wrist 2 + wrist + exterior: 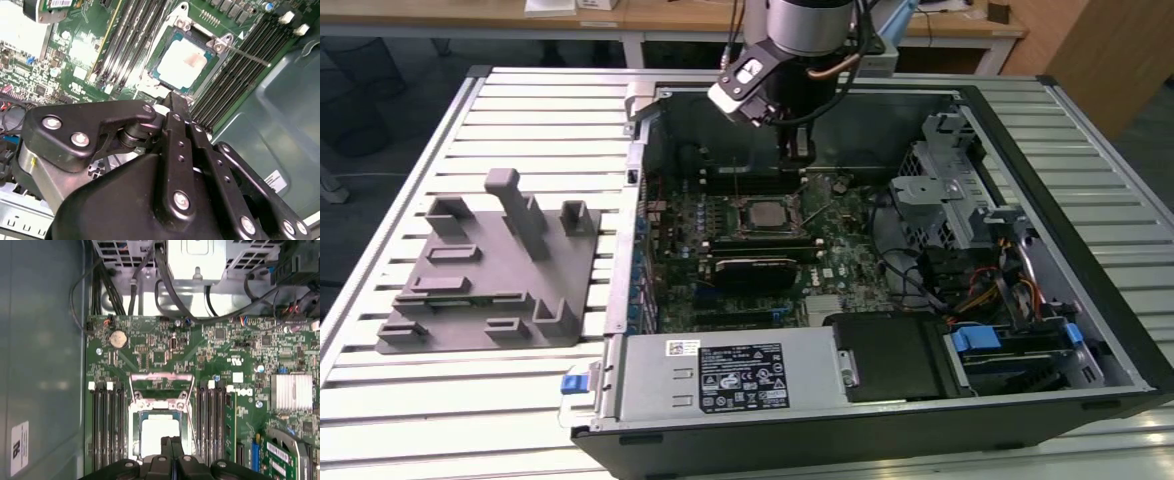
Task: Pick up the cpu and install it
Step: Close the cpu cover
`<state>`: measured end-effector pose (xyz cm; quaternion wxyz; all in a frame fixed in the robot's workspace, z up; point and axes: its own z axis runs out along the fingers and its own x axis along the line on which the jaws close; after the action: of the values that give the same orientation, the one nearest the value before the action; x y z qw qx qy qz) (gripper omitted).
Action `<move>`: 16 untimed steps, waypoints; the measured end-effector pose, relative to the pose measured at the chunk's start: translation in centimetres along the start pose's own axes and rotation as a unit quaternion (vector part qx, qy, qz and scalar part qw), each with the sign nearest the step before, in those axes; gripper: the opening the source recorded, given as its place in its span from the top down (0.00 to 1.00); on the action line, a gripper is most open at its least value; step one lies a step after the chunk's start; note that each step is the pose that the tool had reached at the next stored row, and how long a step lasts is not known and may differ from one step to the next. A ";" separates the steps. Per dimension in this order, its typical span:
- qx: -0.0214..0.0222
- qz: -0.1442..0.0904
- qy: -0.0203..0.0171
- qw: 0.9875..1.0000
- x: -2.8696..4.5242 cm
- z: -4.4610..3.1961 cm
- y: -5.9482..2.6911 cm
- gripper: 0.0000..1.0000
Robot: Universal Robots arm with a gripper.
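The cpu [761, 213] lies flat in the motherboard socket inside the open computer case, its silvery top showing in both wrist views [182, 60] [160, 433]. The socket's metal retaining frame [161, 384] is swung open beside it, and its thin lever [246, 53] sticks out to one side. My gripper [797, 156] hangs a little above the board, just off the socket's far edge in the exterior view. Its two black fingers [172, 107] are pressed together with nothing between them, and in the first wrist view the gripper [170, 441] overlaps the chip's edge.
A grey plastic fixture block [494, 270] stands on the slatted table at the exterior view's left. Inside the case are memory slots [106, 415], a power supply [720, 375], a black drive bay [894, 355], a metal drive cage [945, 190] and loose cables [180, 305].
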<state>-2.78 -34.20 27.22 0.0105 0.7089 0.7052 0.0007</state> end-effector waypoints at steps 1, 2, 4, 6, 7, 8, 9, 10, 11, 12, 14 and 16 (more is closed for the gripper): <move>0.000 0.000 0.000 1.000 0.00 0.00 0.18 0.89; 0.000 0.000 0.000 1.000 0.00 0.01 0.35 0.89; 0.000 0.000 0.000 1.000 0.00 0.01 0.69 0.89; 0.000 0.000 0.000 1.000 0.00 0.02 0.99 0.89; 0.000 0.000 0.000 1.000 0.00 0.02 1.09 0.89; 0.000 0.000 0.000 1.000 0.01 0.02 1.19 0.89; 0.000 0.000 0.000 1.000 0.01 0.02 1.29 0.89; 0.000 0.000 0.000 1.000 0.01 0.02 1.39 0.89; 0.000 0.000 0.000 1.000 0.01 0.02 1.49 0.89; 0.000 0.000 0.000 1.000 0.01 0.03 1.62 0.89; 0.000 0.000 0.000 1.000 0.01 0.03 1.83 0.89; 0.000 0.000 0.000 1.000 0.01 0.03 2.04 0.89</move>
<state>-0.74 -34.20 27.22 0.0105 0.7089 0.7052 0.0007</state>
